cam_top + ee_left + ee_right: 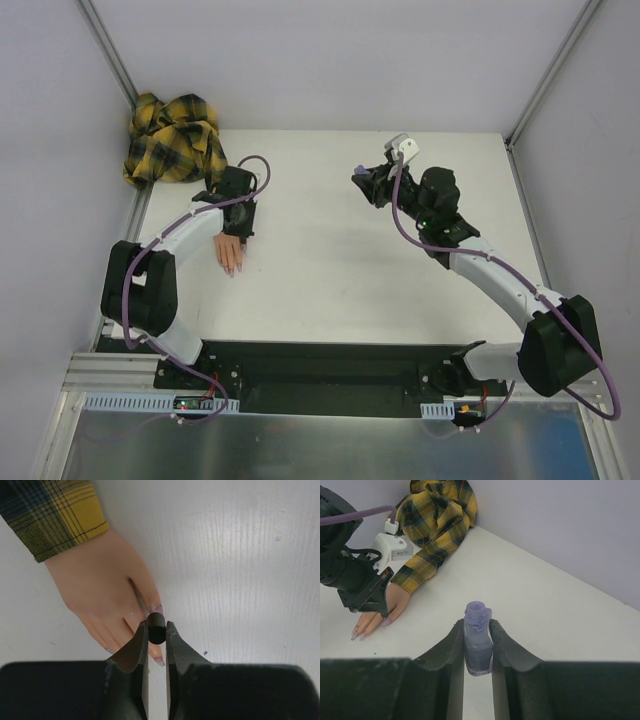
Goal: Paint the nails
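A small flesh-coloured fake hand lies flat on the white table, its yellow-black plaid sleeve running to the far left corner. The nails are long and purplish-pink, and they also show as nails in the right wrist view. My left gripper is shut on a black cap and hovers right over the fingertips. The brush below the cap is hidden. My right gripper is shut on an uncapped purple bottle, held upright off the table at centre right, apart from the hand.
The bunched plaid sleeve lies at the table's far left corner against the wall. Grey walls enclose the table on three sides. A small purple spot marks the table just right of my left fingers.
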`<action>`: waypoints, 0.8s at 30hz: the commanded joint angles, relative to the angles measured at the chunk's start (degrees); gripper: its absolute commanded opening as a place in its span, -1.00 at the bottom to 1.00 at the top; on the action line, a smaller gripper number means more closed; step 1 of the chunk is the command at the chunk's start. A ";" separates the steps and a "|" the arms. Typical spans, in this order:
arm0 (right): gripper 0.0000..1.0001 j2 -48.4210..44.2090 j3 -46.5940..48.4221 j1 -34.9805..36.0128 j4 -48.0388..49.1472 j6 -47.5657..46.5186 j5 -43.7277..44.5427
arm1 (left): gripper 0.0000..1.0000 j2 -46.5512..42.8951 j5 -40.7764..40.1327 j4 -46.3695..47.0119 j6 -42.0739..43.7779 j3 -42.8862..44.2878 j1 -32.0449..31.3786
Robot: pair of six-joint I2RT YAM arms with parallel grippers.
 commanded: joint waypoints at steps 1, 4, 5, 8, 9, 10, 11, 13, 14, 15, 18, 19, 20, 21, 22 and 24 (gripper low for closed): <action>-0.99 0.32 2.83 0.45 4.06 0.68 -1.40 | -1.00 -4.88 -0.17 -0.77 -1.35 0.67 -0.10; -1.00 0.58 3.00 0.36 4.06 0.68 -1.48 | -1.00 -5.94 -0.26 -0.68 -1.44 0.23 -0.62; -1.00 0.67 3.18 0.45 3.80 0.76 -1.57 | -1.00 -6.12 -0.26 -0.77 -1.44 0.06 -0.80; -1.00 0.93 3.35 0.45 3.71 0.76 -1.66 | -1.00 -6.82 -0.70 -0.77 -1.61 -0.21 -1.32; -1.00 0.94 3.44 0.54 3.62 0.76 -1.66 | -1.00 -6.91 -0.70 -0.77 -1.61 -0.29 -1.76; -1.00 1.02 3.44 0.54 3.62 0.68 -1.66 | -1.00 -6.65 -0.52 -0.77 -1.53 -0.30 -1.68; -1.00 1.11 3.44 0.63 3.62 0.68 -1.66 | -1.00 -6.30 -0.52 -0.77 -1.53 -0.38 -1.68; -1.00 0.94 3.44 0.63 3.62 0.68 -1.57 | -1.00 -4.90 -0.35 -0.77 -1.44 -0.21 -1.68; -1.00 0.85 3.35 0.54 3.54 0.59 -1.57 | -1.00 -4.45 0.26 -0.77 -1.35 0.14 -1.68; -1.00 0.85 3.35 0.54 3.53 0.50 -1.49 | -1.00 -3.40 0.44 -0.77 -1.35 0.32 -1.68; -1.00 0.67 3.27 0.54 3.36 0.33 -1.22 | -1.00 -1.12 0.01 -0.77 -0.74 1.63 -1.59; -1.00 0.67 3.26 0.63 3.36 0.32 -1.13 | -1.00 -0.59 -0.26 -0.86 -0.21 2.07 -1.42; -1.00 0.58 3.26 0.54 3.36 0.24 -1.13 | -1.00 -0.23 -0.34 -0.86 -0.03 2.16 -1.24; -1.00 0.58 3.18 0.54 3.27 0.24 -1.13 | -1.00 0.12 -0.35 -0.86 0.06 2.17 -1.06; -1.00 0.50 3.18 0.54 3.27 0.24 -1.05 | -1.00 0.30 -0.43 -0.86 0.14 1.99 -0.98; -1.00 0.50 3.18 0.54 3.27 0.15 -0.96 | -1.00 0.21 -0.35 -0.95 -0.03 1.73 -0.98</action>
